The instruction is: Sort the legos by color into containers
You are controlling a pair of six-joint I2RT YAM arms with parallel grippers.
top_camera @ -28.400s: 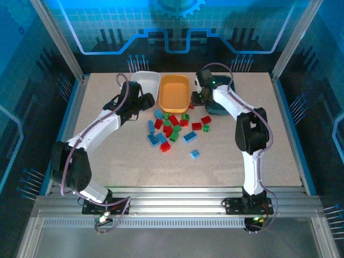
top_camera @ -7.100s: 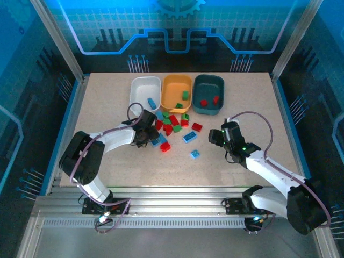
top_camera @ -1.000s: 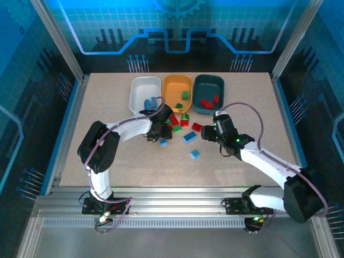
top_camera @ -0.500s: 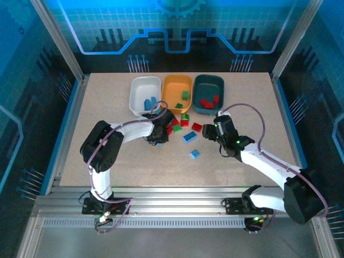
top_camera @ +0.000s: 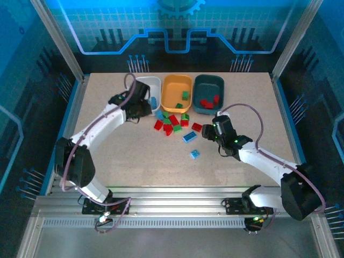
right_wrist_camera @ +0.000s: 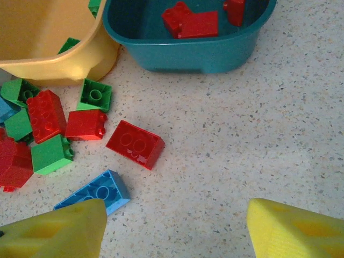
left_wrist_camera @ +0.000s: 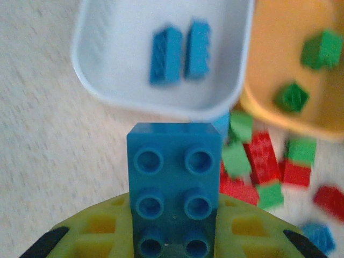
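Three trays stand in a row: a white tray point(top_camera: 148, 85), an orange tray point(top_camera: 172, 88) and a teal tray point(top_camera: 207, 86).

The left end effector point(top_camera: 145, 107) is clenched on one blue brick point(left_wrist_camera: 174, 161), studs up, at the near rim of the white tray. Just ahead of it, inside that tray, a blue pair point(left_wrist_camera: 165, 56) lies side by side. Ahead and to its right, the orange tray holds a green pair point(left_wrist_camera: 321, 48).

The right end effector point(right_wrist_camera: 176, 217) is released, its fingers wide apart over the table point(right_wrist_camera: 258, 140) with nothing between them. One red brick point(right_wrist_camera: 135, 144) lies just ahead of it, and one loose blue brick point(right_wrist_camera: 94, 196) lies close by its left finger. Further ahead and left is the pile point(right_wrist_camera: 48, 134) of red and green bricks, about four of each as far as the wrist view shows. Straight ahead, the teal tray holds what look like three red bricks point(right_wrist_camera: 199, 24). One lone blue brick point(top_camera: 194, 154) lies behind it and to its left.

Half a second earlier the left end effector was down at the near edge of the pile; it has since carried its brick up to the white tray. The right end effector has barely shifted. Seven seconds ago the white tray held a single blue brick.
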